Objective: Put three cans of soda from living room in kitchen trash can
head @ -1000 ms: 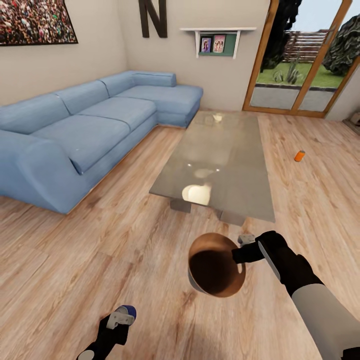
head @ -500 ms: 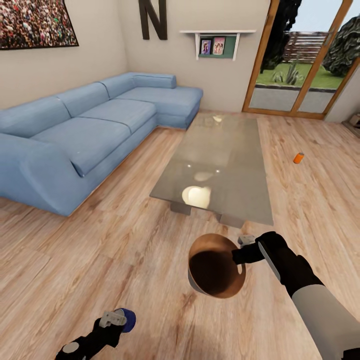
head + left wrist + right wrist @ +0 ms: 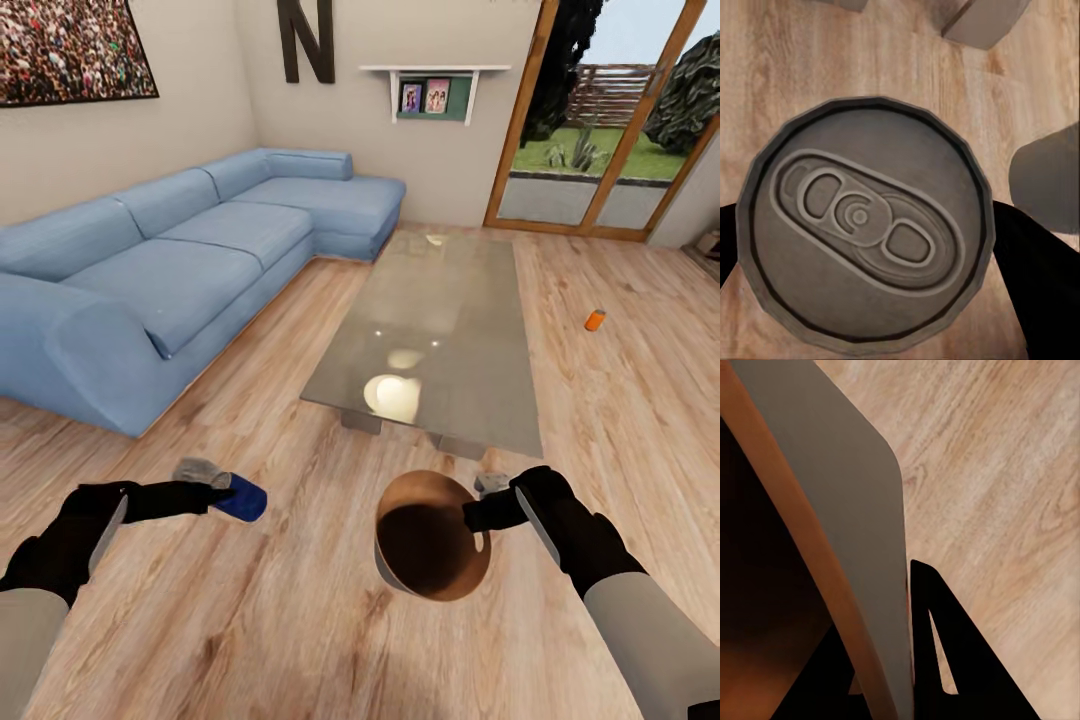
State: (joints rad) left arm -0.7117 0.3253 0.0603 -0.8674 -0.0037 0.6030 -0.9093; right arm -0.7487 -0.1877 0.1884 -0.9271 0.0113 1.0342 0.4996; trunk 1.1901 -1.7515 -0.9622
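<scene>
My right gripper is shut on the rim of the tash can, a grey bucket with a coppery inside, held above the wood floor. The right wrist view shows its wall pinched by a black finger. My left gripper is shut on a small can with a dark blue side, held level to the left of the bucket. Its grey metal top faces the left wrist camera, with the bucket's wall beside it. An orange can of soda lies on the floor at the right.
The long grey low table stands just ahead of the bucket, its legs close by. A light blue corner sofa fills the left side. Wood-framed glass doors are at the back right. Open wood floor lies to the right of the table.
My left arm has risen from the bottom edge and now reaches in from the left with the blue can. The right arm and bucket have stayed put. The camera shifted slightly.
</scene>
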